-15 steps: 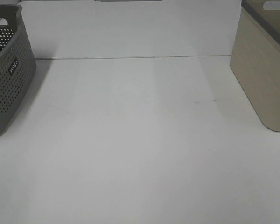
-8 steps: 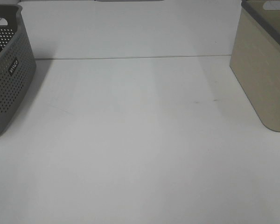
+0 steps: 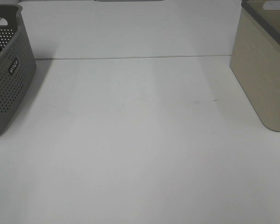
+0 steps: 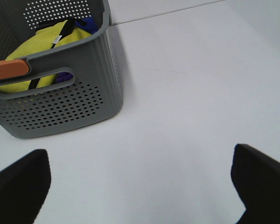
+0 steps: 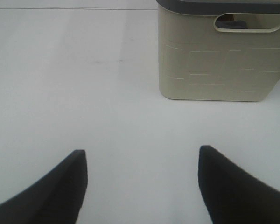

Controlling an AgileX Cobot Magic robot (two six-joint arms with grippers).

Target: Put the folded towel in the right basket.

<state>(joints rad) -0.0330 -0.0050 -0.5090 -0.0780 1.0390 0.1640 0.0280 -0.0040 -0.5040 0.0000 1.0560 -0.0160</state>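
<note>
The white worktop [image 3: 140, 140] carries a grey perforated basket [image 3: 7, 74] at its left edge and a beige basket [image 3: 263, 70] at its right edge, both cut off by the frame in the high view, so neither shows whole there. No arm shows in the high view. The left wrist view shows the grey basket holding a yellow cloth [image 4: 35, 51] with a bit of blue cloth [image 4: 89, 22] behind it; whether either is the folded towel cannot be told, as the wall hides most of them. An orange piece [image 4: 8, 70] crosses the rim, cut off. Through the beige basket's handle slot [image 5: 248, 22] only a dark patch shows; its inside is hidden. The left pincer [image 4: 140, 186] is spread wide, holding nothing, only its dark tips in view. The right pincer [image 5: 142, 186] is likewise spread above bare worktop, near the beige basket.
</note>
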